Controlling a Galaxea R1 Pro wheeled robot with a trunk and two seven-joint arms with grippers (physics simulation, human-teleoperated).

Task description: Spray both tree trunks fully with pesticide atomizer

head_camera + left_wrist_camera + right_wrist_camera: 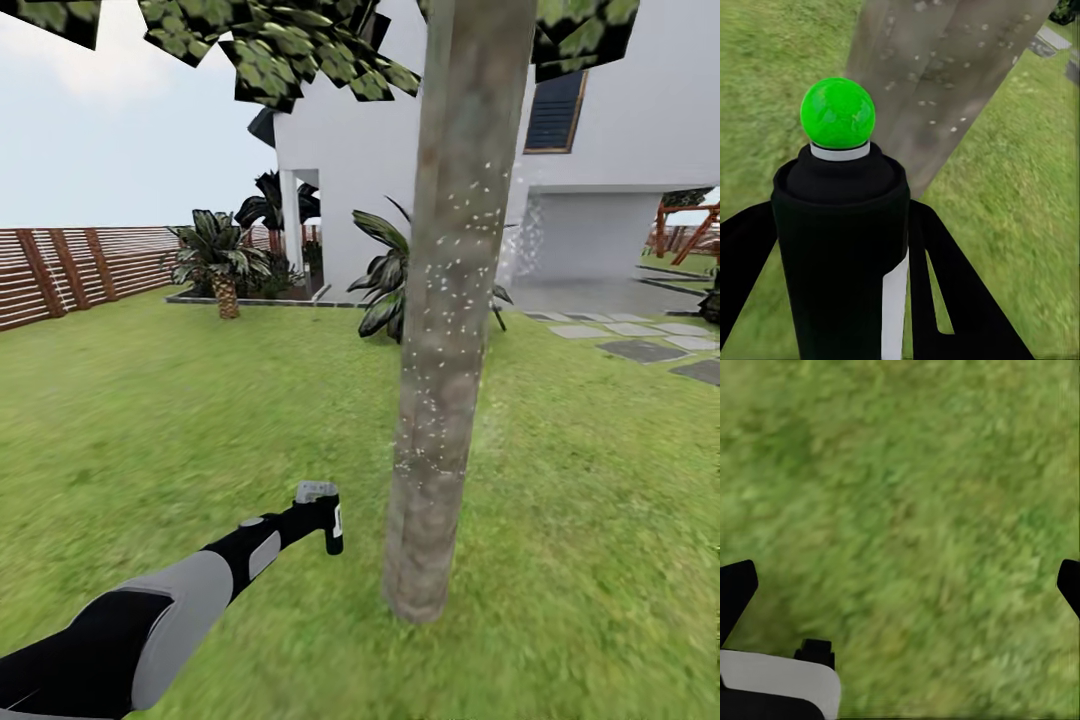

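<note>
One tree trunk (450, 300) rising from the lawn (150, 420), dotted with white pesticide (455, 250) specks over its middle; one pesticide atomizer (844, 225), dark with a green dot on top, clamped between the left gripper (322, 512) jaws, held near the trunk's left side, above the grass and apart from the bark; right gripper (900, 585) jaws spread wide over bare grass; three palms (215, 260) by one white house (600, 150); slatted fence (70, 265) far left; open lawn all around the trunk.
</note>
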